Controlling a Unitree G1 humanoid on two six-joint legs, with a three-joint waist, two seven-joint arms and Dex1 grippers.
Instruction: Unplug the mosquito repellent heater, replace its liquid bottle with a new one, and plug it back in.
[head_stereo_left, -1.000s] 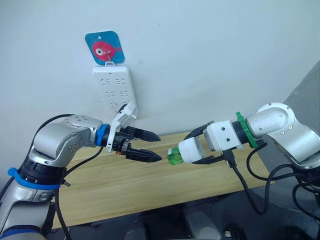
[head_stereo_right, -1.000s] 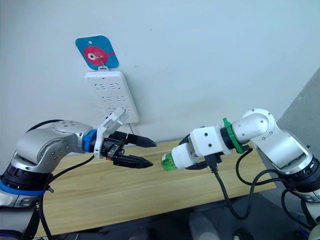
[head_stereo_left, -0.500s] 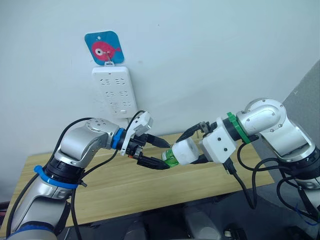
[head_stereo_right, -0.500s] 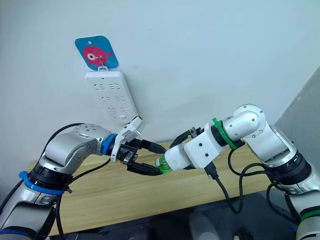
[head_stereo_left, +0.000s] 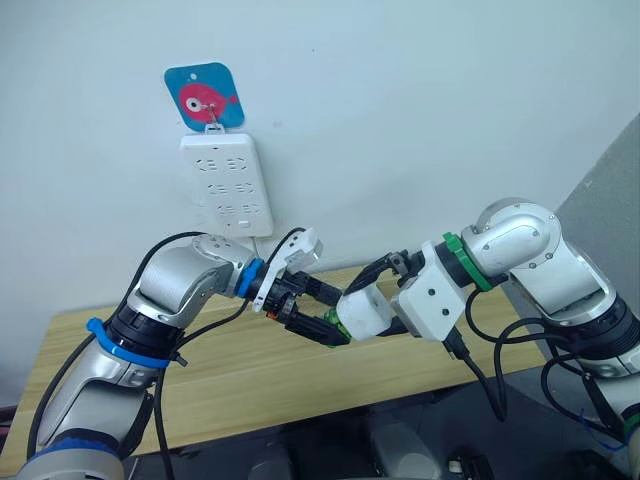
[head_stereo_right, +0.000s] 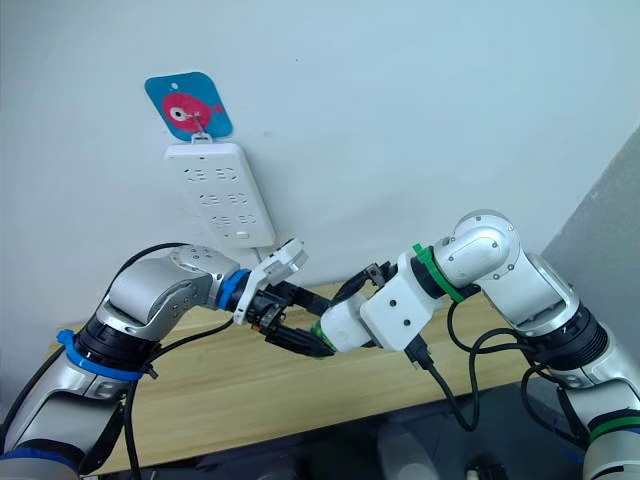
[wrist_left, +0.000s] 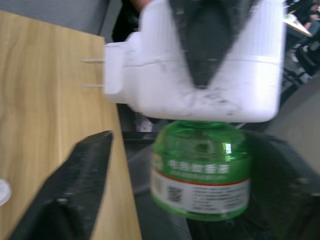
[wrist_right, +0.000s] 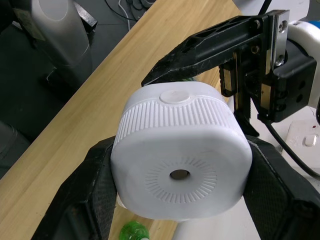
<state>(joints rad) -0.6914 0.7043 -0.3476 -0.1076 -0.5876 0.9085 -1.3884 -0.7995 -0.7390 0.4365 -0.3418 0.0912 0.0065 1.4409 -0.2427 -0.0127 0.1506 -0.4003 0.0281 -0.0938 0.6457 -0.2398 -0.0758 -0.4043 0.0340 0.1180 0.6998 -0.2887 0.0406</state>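
Right claw (wrist_right: 180, 200): we clamp the mosquito repellent heater (head_stereo_left: 362, 312) firmly.
Left claw (head_stereo_left: 322, 312): fingers spread around the green bottle (wrist_left: 200, 172); we close squarely, then hold it while the right claw takes a new grip.

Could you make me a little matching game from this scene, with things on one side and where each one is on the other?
Things:
1. mosquito repellent heater
2. green bottle
3. power strip
4. fish tag

Places:
A. hanging on the wall, under the tag
B. clamped in the right hand
C. topmost on the wall
D. between the left hand's open fingers, fixed to the heater

Pairs: 1-B, 2-D, 3-A, 4-C
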